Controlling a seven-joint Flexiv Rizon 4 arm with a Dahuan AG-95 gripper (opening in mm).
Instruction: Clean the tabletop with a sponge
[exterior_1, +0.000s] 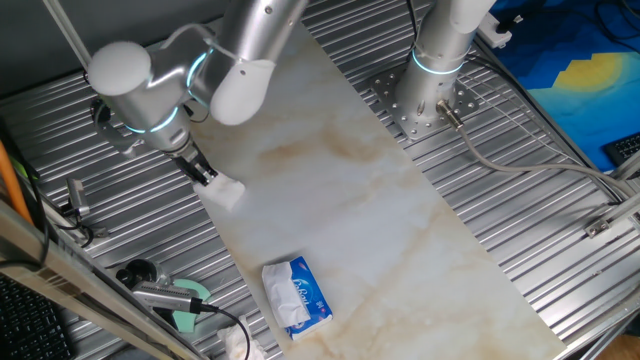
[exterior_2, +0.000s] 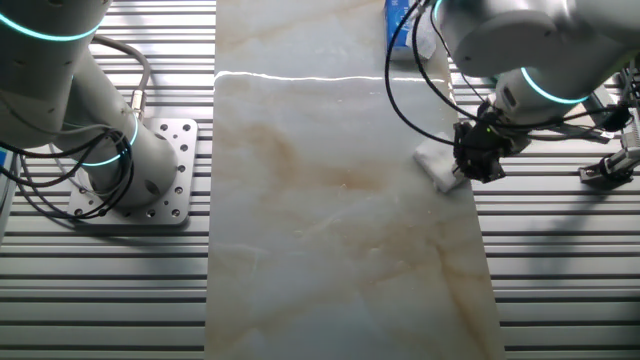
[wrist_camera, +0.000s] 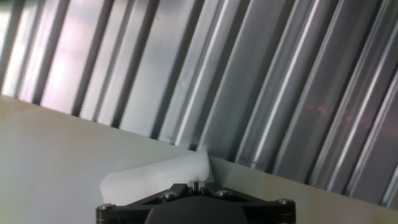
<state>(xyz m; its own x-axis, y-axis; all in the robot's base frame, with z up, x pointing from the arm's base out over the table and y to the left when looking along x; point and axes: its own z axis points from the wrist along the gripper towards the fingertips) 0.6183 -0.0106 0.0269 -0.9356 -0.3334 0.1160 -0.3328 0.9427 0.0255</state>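
Here, my gripper (exterior_1: 207, 178) is clamped on the sponge (exterior_1: 224, 192), pressing the small white block down at the very edge of the tabletop (exterior_1: 350, 190), right where the marble slab meets the ribbed grey metal deck (exterior_1: 100, 150). The hand view shows the sponge jutting just beyond my fingertips, the ribbed metal directly ahead and bare marble off to one side. Nearly the whole slab stretches away from this edge, so my judgement is that the next wipe must travel inward across its width, with the tissue pack (exterior_1: 297, 295) farther along the slab's length.
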